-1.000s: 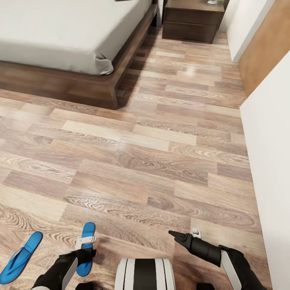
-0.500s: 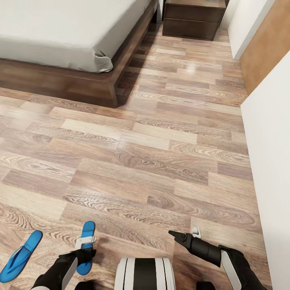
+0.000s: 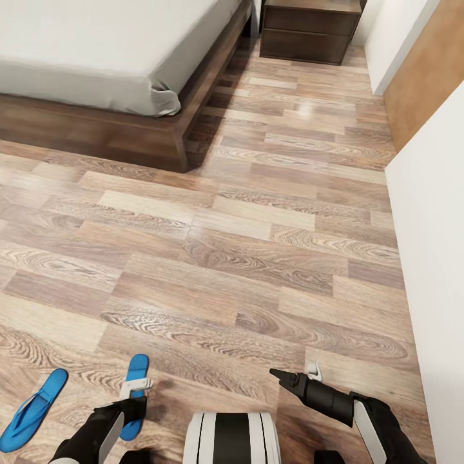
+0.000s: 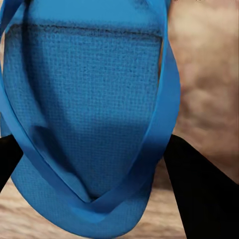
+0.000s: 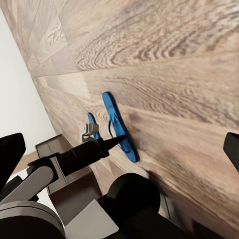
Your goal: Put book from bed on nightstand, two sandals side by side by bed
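A: Position of the robot?

B: On the wood-plank floor (image 3: 258,258), well back from the foot corner of the bed (image 3: 96,58). The nightstand (image 3: 312,29) stands at the far end of the floor strip, just beside the bed frame on one side and near the white wall (image 3: 432,258) on the other. The book cannot be made out on the visible part of the mattress.

A: Left gripper?

B: The left gripper (image 3: 132,393) is low at the near edge of the head view, with one sandal (image 3: 133,393) running lengthwise through it. In the left wrist view the blue sole and strap sit between the two dark fingers (image 4: 204,189), close on either side. It looks clamped on that sandal, though actual contact is not plain.

A: And the other sandal?

B: The second sandal (image 3: 32,409) lies flat on the floor, near the held one, to its left and angled away from it. The right wrist view shows them apart too, the held one nearer that camera.

A: Right gripper?

B: The right gripper (image 3: 283,377) hovers over bare floor near the wall, holding nothing. Its dark fingers stand wide apart, so it appears open.
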Controlling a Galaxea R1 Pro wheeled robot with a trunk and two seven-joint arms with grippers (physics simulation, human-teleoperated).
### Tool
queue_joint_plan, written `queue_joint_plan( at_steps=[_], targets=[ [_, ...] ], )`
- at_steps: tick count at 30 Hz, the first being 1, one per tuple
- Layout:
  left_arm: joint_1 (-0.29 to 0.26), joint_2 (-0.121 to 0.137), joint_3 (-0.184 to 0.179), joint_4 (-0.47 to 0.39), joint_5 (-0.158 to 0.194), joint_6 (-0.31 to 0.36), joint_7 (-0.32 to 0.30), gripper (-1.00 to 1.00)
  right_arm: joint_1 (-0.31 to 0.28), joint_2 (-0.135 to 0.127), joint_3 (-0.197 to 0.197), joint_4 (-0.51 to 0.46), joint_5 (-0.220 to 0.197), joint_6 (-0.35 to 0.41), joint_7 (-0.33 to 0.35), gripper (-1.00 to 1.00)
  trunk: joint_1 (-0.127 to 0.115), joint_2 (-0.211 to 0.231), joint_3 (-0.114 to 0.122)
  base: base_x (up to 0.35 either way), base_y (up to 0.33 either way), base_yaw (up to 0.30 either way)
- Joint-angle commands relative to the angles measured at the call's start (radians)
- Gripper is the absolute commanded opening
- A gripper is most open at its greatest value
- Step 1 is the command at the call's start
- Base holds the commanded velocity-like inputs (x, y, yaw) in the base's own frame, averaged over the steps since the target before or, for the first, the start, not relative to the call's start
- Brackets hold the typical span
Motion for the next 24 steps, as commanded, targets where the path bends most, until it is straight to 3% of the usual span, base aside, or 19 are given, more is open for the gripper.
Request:
queue_joint_plan(
  at_steps=[1, 11, 12, 14, 24],
  targets=[
    [0.000, -0.001, 0.003, -0.002, -0.001, 0.006, -0.003, -1.00, 0.000, 0.000, -0.001, 0.000, -0.003, 0.005, 0.001, 1.00, 0.000, 0.000, -0.001, 0.000, 0.000, 0.000],
    [0.000, -0.001, 0.003, -0.002, -0.001, 0.006, -0.003, -1.00, 0.000, 0.000, -0.001, 0.000, -0.002, 0.007, 0.001, 1.00, -0.005, 0.002, 0.038, 0.000, 0.000, 0.000],
    [0.000, 0.019, 0.004, -0.005, 0.004, 0.010, -0.014, -1.00, 0.000, -0.003, -0.002, -0.001, -0.002, 0.011, 0.001, 1.00, -0.005, 0.002, 0.042, 0.000, 0.000, 0.000],
    [0.000, 0.027, 0.005, -0.005, 0.006, 0.011, -0.015, -1.00, 0.000, -0.003, -0.002, -0.001, -0.002, 0.011, 0.001, 1.00, -0.006, 0.003, 0.050, 0.000, 0.000, 0.000],
    [0.000, 0.032, 0.003, -0.007, 0.005, 0.010, -0.011, -1.00, 0.000, -0.002, -0.002, -0.001, -0.001, 0.012, 0.001, 1.00, -0.009, 0.004, 0.077, 0.000, 0.000, 0.000]
  ],
)
